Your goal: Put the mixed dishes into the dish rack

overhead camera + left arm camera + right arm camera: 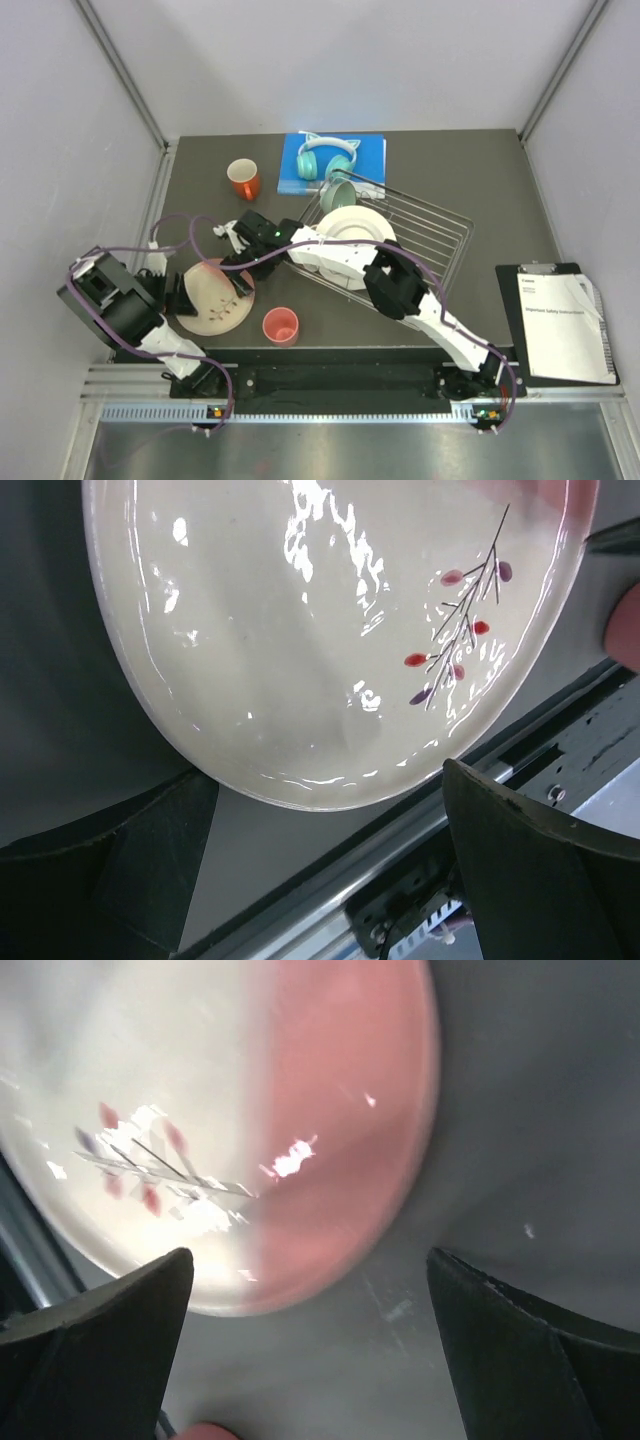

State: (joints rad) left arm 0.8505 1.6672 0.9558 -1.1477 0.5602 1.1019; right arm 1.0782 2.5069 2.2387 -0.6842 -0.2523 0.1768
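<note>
The large pink-and-cream plate lies flat on the table at the near left. My left gripper is open at its left rim; in the left wrist view the plate fills the picture above the spread fingers. My right gripper is open over the plate's far edge; the right wrist view shows the plate just beyond its fingers. The coral pink cup stands near the plate. The orange cup stands at the back left. The dish rack holds a white plate and the mint green bowl.
Teal cat-ear headphones lie on a blue book behind the rack. A clipboard with paper lies at the right edge. The right arm stretches across the rack's near side. Grey walls close in both sides.
</note>
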